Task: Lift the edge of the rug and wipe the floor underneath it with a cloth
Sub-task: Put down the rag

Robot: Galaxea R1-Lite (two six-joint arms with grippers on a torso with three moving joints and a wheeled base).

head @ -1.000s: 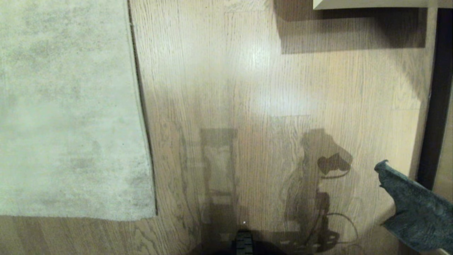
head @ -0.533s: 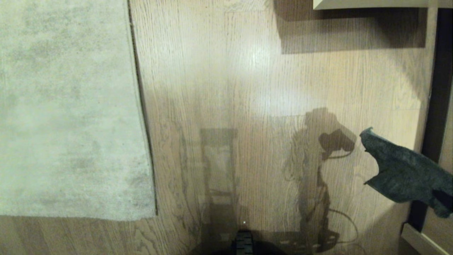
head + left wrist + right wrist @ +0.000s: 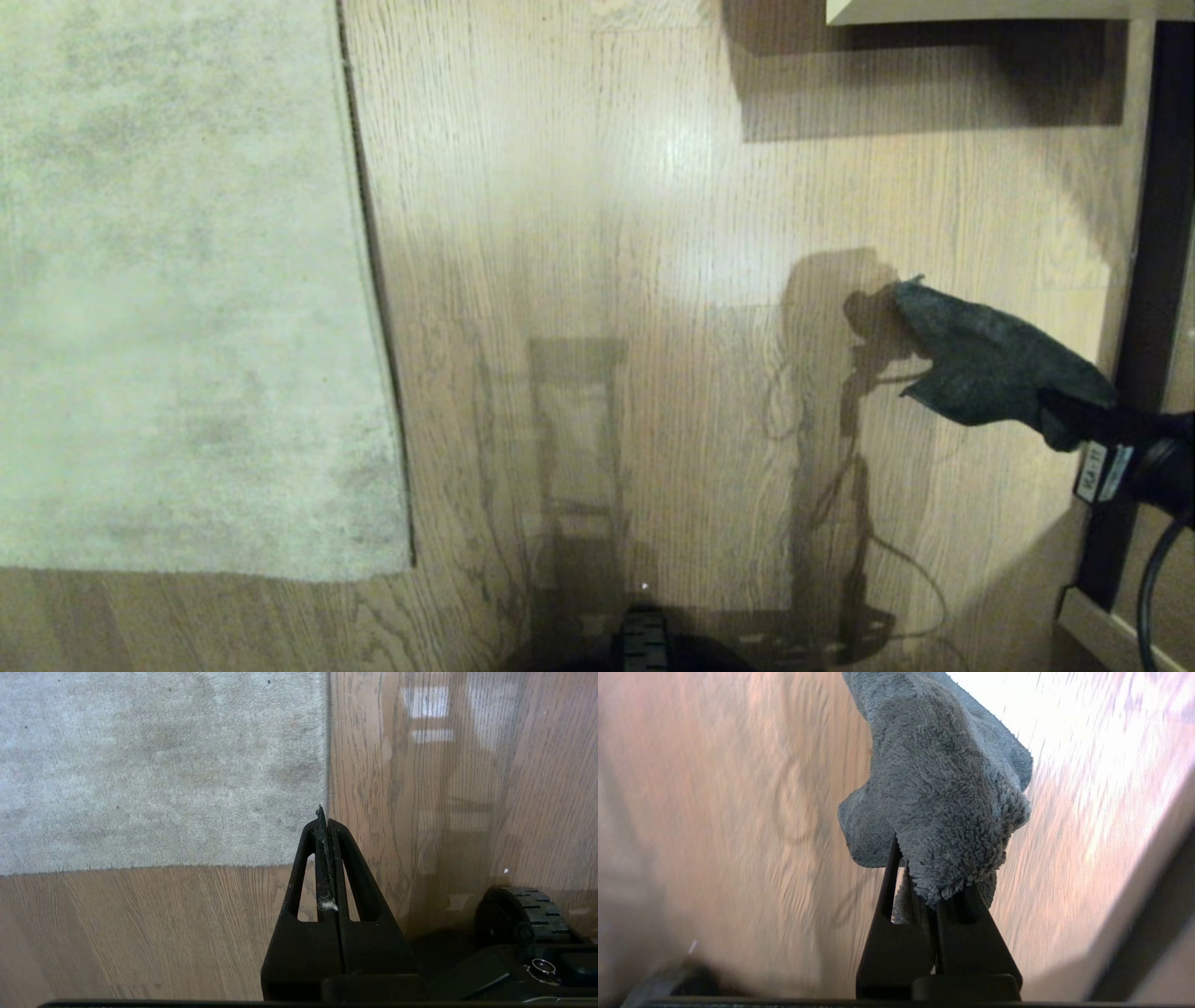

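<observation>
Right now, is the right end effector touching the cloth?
Touching. The right wrist view shows the right end effector shut on the cloth, fabric pinched between its fingers.

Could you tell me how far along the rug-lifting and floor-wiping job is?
Done: the right hand is shut on the cloth, held above the bare floor at the scene's right. In hand: nothing more than carrying it. Left: everything else. The rug lies flat, its edge unlifted; the left hand is shut and empty by the rug's corner. No wiping underneath yet.

A small white label with printed text on the right gripper's wrist.
</observation>
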